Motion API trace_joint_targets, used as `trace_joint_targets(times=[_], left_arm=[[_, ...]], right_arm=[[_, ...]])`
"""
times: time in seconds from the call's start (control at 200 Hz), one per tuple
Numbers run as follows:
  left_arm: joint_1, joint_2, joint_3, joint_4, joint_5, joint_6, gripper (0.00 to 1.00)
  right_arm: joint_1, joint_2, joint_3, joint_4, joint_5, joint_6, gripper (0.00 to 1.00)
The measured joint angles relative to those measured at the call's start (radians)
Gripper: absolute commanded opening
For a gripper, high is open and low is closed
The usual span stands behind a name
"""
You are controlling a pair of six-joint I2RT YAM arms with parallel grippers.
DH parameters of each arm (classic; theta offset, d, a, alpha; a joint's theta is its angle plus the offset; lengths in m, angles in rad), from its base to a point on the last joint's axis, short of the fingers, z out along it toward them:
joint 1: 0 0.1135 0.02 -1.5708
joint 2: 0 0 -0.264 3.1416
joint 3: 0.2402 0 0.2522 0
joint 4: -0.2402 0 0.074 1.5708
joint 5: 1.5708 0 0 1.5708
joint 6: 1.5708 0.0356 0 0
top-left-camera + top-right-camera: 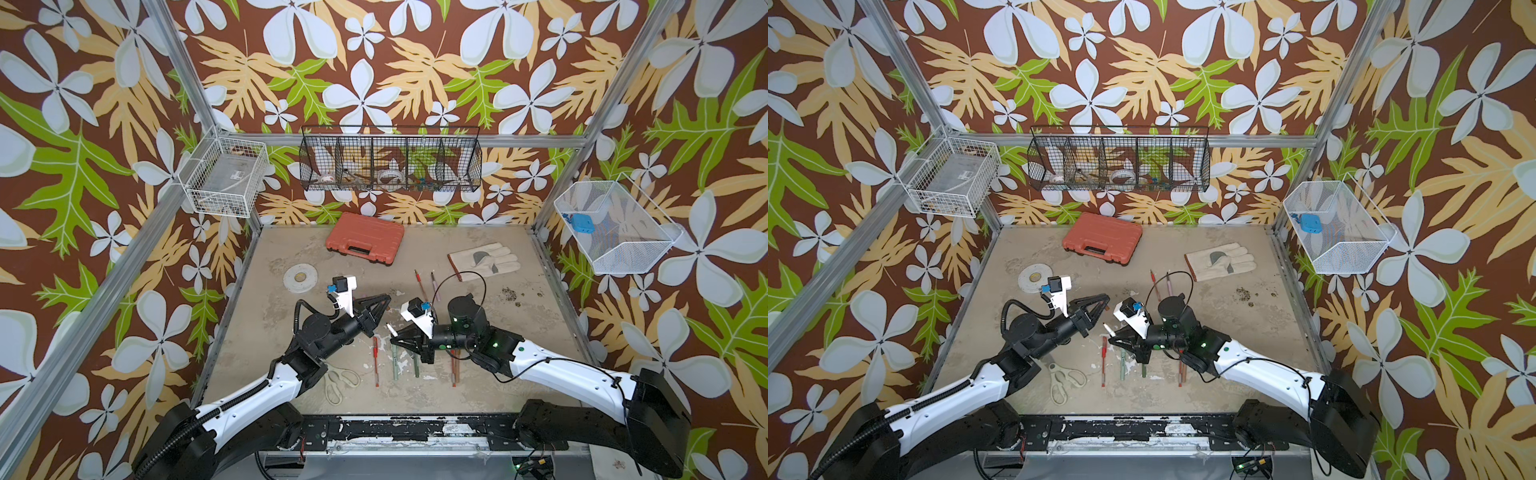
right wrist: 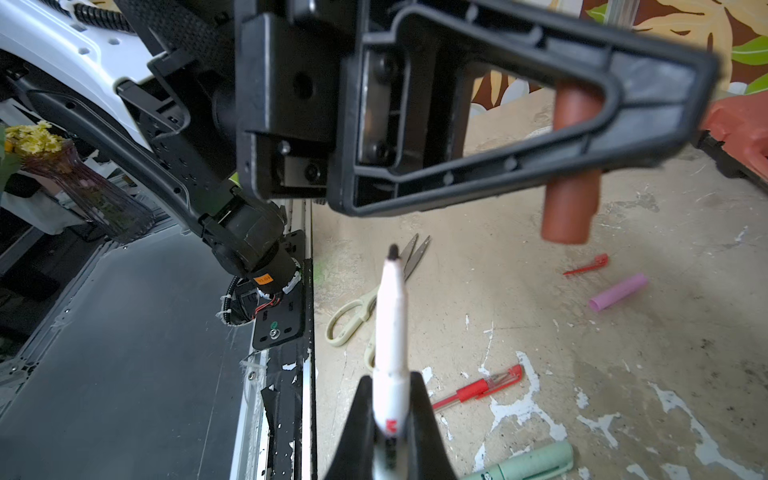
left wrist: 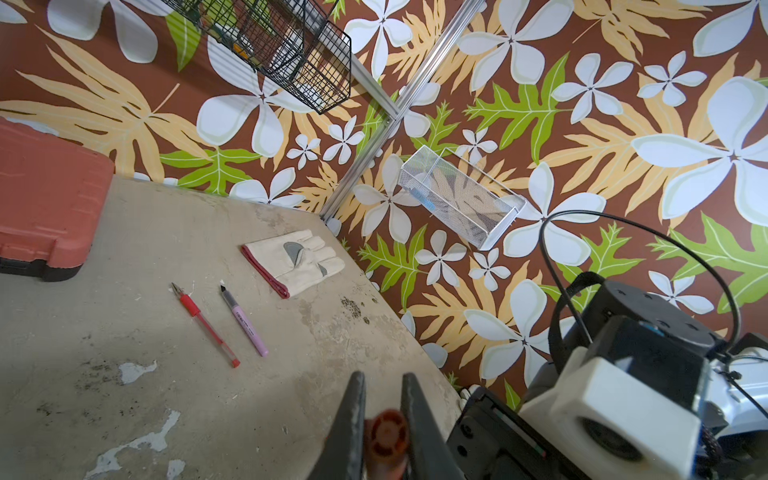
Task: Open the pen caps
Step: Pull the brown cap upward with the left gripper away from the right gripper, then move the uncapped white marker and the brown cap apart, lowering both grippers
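Left end effector (image 3: 383, 399) clamped on a stubby brown plastic cap (image 2: 569, 208); right end effector (image 2: 391, 382) clamped on the bared white-barrelled pen (image 2: 390, 316); several slim capped pens (image 1: 395, 363) beneath it seemingly still to open.

Floral brown wallpaper (image 1: 374, 62), brown cap (image 2: 569, 208), white pen (image 2: 390, 324), pink cap (image 2: 618, 291)

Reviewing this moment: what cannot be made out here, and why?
Green pens, both top views: upper ends hidden under the right gripper.
Brown cap in the left gripper, left wrist view: blurred, cut off by the edge.
White pen lettering, right wrist view: partly covered by the gripper.
Black basket contents, both top views: too small.
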Motion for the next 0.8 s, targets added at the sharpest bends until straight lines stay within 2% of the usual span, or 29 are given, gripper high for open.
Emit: trace_joint_targets(times=[0.26,0.365,0.576,0.801], left_arm=[[0.006,-0.016,0.004,-0.036,-0.057,0.003,0.0],[0.006,-0.027,0.017,-0.092,-0.124,0.008,0.0],[0.006,-0.002,0.062,-0.226,-0.261,0.019,0.0],[0.007,0.144,0.185,-0.424,-0.438,0.034,0.0]], right_arm=[[-0.001,-0.024,-0.004,-0.007,0.006,-0.01,0.0],[0.0,-0.049,-0.015,-0.014,0.069,-0.016,0.0],[-0.001,-0.066,-0.019,-0.038,0.335,-0.013,0.0],[-0.001,-0.057,-0.019,-0.073,0.608,0.021,0.0]])
